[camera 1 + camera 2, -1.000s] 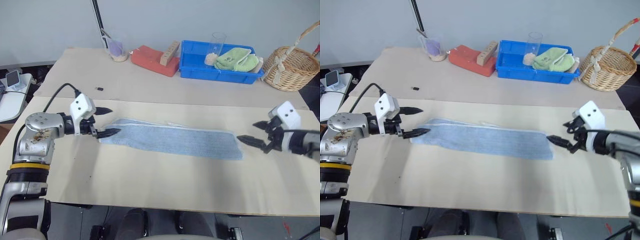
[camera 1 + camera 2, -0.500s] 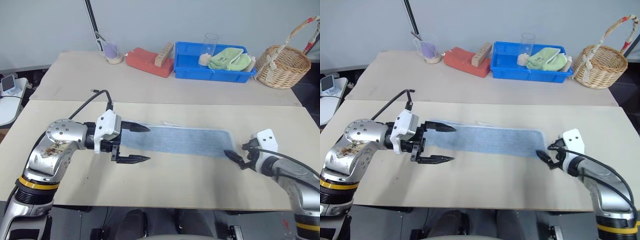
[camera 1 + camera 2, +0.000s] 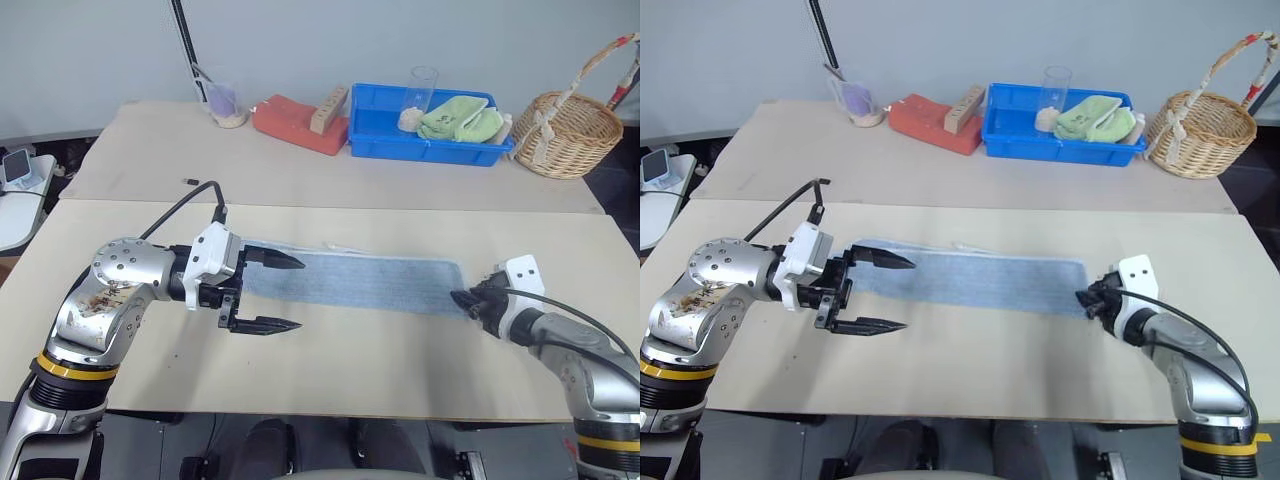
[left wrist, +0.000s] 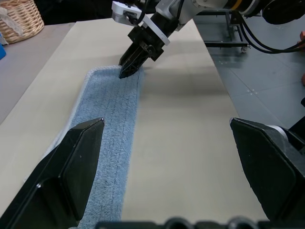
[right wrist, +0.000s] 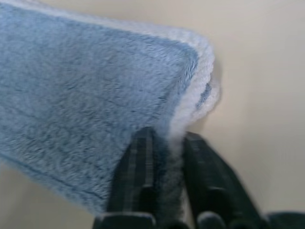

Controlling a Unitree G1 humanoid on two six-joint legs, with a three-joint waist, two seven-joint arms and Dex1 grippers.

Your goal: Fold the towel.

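The towel's [image 3: 355,282] corner hem is being pinched by the right gripper [image 5: 167,143]; the left gripper [image 3: 275,293] is being held spread wide.

Towel [image 3: 350,282] on table [image 3: 330,360], between hands.

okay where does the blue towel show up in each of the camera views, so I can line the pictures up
Left eye view: the towel lies as a long strip across the middle of the table.
Right eye view: same strip, mid-picture.
Left wrist view: it runs away from the camera, between the open left jaws.
Right wrist view: its corner, close up, hem pinched in the shut jaws.
Shared landmark: the right gripper clamped on the towel's end, also seen in the head views.
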